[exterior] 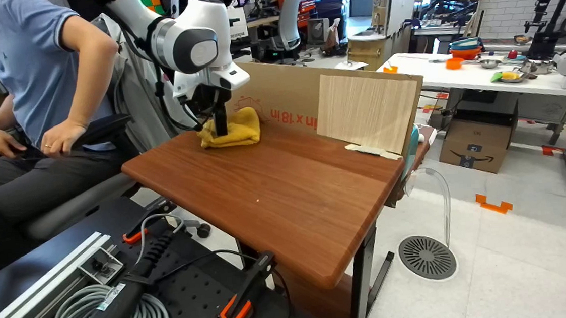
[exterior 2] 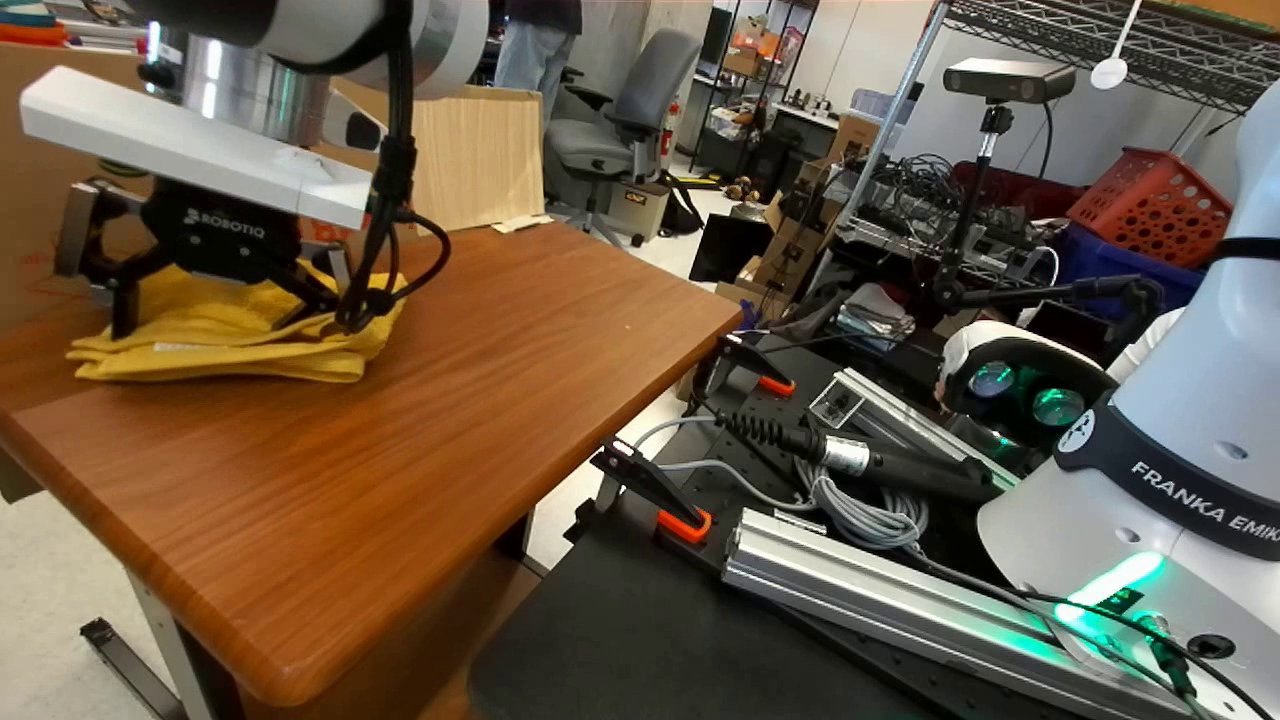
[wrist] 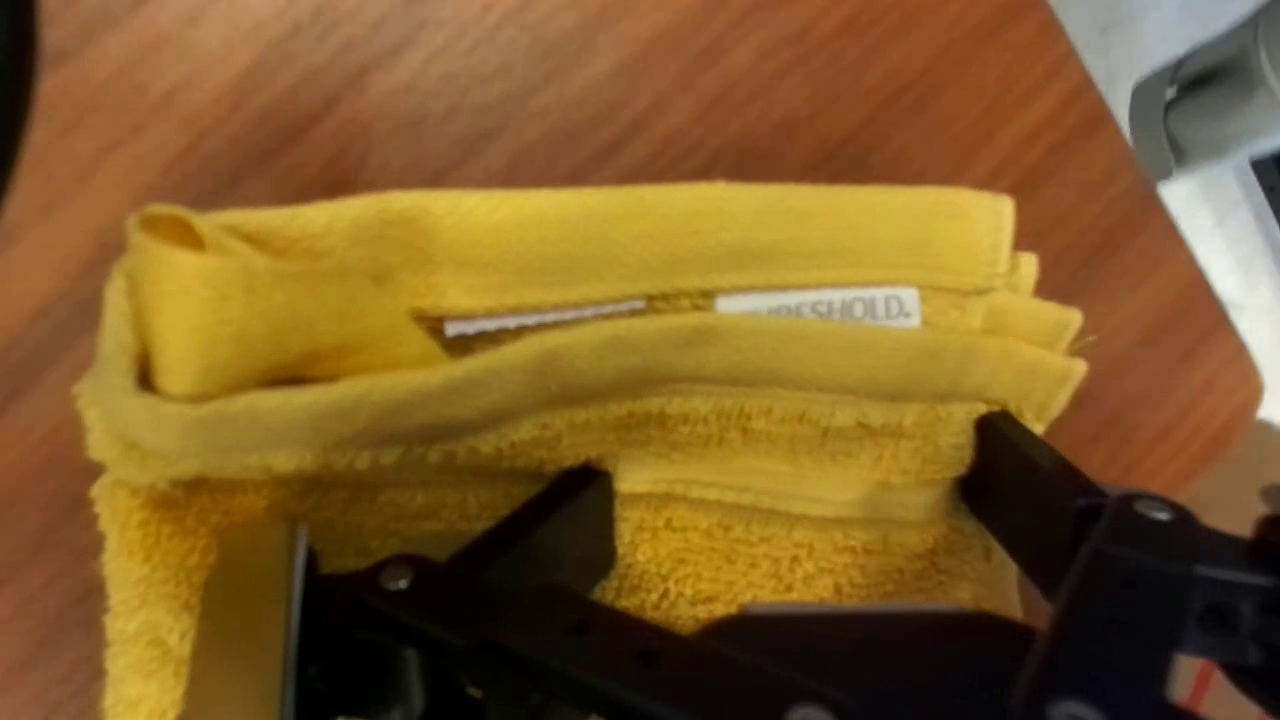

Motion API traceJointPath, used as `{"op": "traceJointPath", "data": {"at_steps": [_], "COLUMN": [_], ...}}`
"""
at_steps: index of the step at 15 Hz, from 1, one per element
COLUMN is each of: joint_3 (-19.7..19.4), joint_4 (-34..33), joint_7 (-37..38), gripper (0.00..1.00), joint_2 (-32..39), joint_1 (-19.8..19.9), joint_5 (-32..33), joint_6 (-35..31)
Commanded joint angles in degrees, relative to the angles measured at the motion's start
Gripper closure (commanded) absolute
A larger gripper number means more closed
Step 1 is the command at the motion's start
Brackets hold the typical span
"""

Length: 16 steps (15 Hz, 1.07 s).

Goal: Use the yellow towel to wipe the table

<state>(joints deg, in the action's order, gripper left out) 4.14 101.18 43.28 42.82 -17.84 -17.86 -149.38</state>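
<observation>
The yellow towel (exterior: 246, 126) lies folded on the reddish-brown table (exterior: 285, 189), near the cardboard at its far edge. In an exterior view, the towel (exterior 2: 230, 362) lies on the table (exterior 2: 480, 390) under the gripper (exterior 2: 208, 315). In the wrist view, the towel (wrist: 720, 235) fills the middle, with a white label between its folds. My gripper (wrist: 795, 455) is open, its fingers spread wide over the towel. Both fingertips are at or just above the cloth; whether they touch it is hard to tell. Part of the towel is hidden behind the gripper.
A cardboard sheet (exterior: 283, 96) stands along the far edge of the table with a pale wood panel (exterior: 367, 112) against it. A person (exterior: 49, 81) sits beside the table. A black platform (exterior 2: 620, 620) with clamps and cables adjoins the near side.
</observation>
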Motion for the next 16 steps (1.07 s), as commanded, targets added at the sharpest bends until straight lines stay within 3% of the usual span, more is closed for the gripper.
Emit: {"op": "traceJointPath", "data": {"at_steps": [1,11,16], "joint_3": [-0.57,0.59,-0.21], "joint_4": [-4.80,2.57,9.73], "joint_7": [1.43,-2.52,-6.53], "gripper": [0.00,0.00,0.00], "joint_2": [3.09,0.51,-1.67], "joint_1": [4.10,17.32,20.49], "joint_5": [-1.61,-10.28,-12.99], "joint_6": [2.13,2.73,3.54]}}
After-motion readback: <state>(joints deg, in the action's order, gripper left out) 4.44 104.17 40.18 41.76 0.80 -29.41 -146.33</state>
